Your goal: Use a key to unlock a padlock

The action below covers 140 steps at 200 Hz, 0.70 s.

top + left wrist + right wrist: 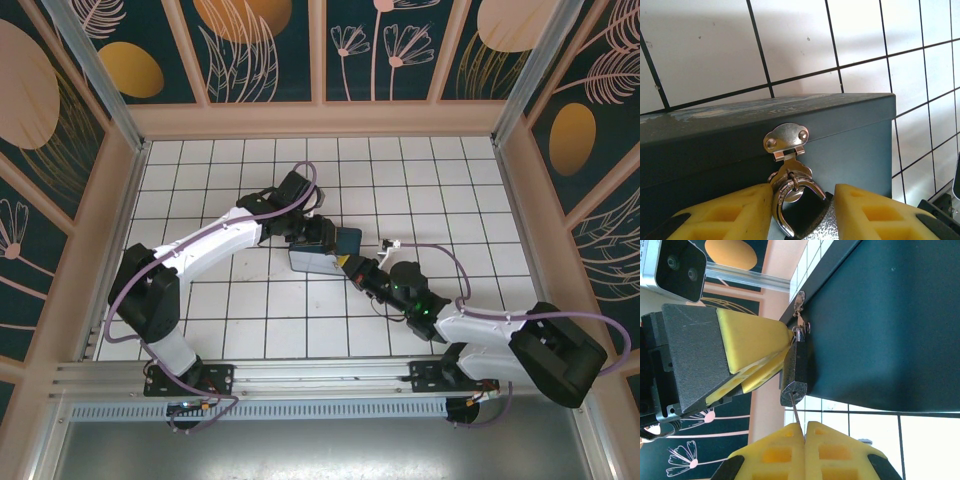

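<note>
Here, left fingers (730, 212) clamp the padlock (795, 367) — right fingers (835, 450) pinch the key (795, 411), tip at its base.

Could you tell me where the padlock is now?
In the right wrist view, the padlock hangs from the hasp of the box, held by the left gripper, with the key at its lower end.

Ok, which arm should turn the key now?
Right. Its claw is shut on the key, whose tip meets the padlock's underside. The left claw grips the padlock, which hangs from the box's clasp, so it looks better used for steadying.
</note>
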{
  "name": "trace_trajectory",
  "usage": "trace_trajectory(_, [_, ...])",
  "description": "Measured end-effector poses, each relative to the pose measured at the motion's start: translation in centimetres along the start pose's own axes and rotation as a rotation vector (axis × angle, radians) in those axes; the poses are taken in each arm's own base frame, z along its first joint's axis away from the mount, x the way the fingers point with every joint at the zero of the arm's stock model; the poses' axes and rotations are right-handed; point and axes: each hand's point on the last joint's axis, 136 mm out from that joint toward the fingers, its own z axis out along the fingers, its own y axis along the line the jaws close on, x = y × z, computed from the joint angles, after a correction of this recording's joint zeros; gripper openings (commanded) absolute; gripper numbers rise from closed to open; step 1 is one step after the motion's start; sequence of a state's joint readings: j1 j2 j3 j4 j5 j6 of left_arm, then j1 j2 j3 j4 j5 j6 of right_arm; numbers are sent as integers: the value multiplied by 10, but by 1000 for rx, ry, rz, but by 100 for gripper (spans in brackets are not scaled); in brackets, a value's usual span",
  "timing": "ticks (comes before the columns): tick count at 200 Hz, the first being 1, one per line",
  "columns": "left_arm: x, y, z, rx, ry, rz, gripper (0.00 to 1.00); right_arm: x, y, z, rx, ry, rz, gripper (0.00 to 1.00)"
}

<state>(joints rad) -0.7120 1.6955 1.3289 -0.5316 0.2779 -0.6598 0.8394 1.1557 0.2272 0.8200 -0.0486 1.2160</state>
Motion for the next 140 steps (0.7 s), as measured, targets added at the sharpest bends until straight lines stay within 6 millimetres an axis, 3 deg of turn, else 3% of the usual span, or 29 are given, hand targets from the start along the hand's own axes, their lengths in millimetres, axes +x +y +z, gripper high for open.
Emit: trace_trajectory(140, [1,2,-1,33,-27,-33,37,0,-3,2,-11,-4,107,0])
